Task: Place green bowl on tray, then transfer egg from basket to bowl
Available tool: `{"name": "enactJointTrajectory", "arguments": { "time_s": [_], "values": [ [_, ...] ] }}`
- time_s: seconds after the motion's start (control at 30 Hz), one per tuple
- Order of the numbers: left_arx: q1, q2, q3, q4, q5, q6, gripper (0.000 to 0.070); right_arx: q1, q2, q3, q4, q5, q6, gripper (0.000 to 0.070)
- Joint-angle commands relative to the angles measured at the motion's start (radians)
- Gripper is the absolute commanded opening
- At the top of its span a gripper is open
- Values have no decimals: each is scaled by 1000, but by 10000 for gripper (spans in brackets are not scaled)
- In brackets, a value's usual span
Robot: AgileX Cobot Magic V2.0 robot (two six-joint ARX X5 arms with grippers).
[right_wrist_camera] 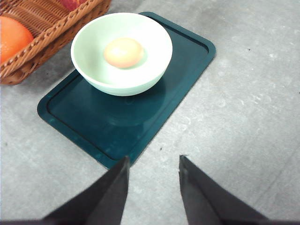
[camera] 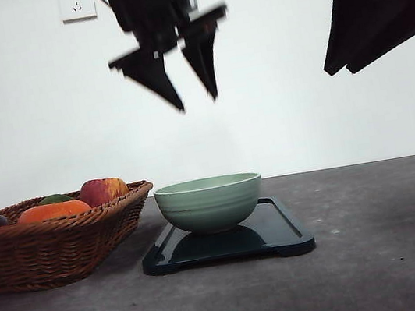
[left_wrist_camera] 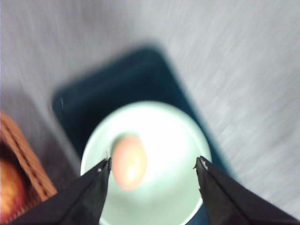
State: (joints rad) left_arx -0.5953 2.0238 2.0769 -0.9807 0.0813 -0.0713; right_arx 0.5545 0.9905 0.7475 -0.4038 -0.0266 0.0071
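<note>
- While the tray (camera: 292, 238) lies nearest on the table, the green bowl (camera: 209, 202) sits on it, egg (right_wrist_camera: 123, 52) resting inside
- Just beside them, the basket (camera: 56, 246) holds fruit
- Overhead, the left gripper (camera: 198, 103) hangs above the bowl, jaws apart, empty; the right gripper (right_wrist_camera: 153, 172) hovers, jaws apart too
- Both steps look done; next, I'd say, just lift clear
- Far wall: a socket (camera: 77, 2), no readable writing anywhere

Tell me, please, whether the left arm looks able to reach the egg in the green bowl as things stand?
Probably yes. The left end effector hangs open above the green bowl, and the egg lies uncovered inside it with nothing between them. The right end effector sits off to the side over the table.
</note>
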Motion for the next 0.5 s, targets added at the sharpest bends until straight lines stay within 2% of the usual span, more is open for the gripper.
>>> {"name": "enactJointTrajectory", "arguments": {
  "time_s": [0.0, 0.3, 0.47],
  "values": [
    [-9, -9, -28, 46, 21, 7, 352, 4, 8, 5, 6, -1, 8, 210],
    [9, -261, -445, 313, 28, 18, 351, 4, 8, 5, 6, -2, 8, 210],
    [27, -403, -640, 385, 28, 18, 351, 4, 8, 5, 7, -2, 7, 210]
  ]
}}
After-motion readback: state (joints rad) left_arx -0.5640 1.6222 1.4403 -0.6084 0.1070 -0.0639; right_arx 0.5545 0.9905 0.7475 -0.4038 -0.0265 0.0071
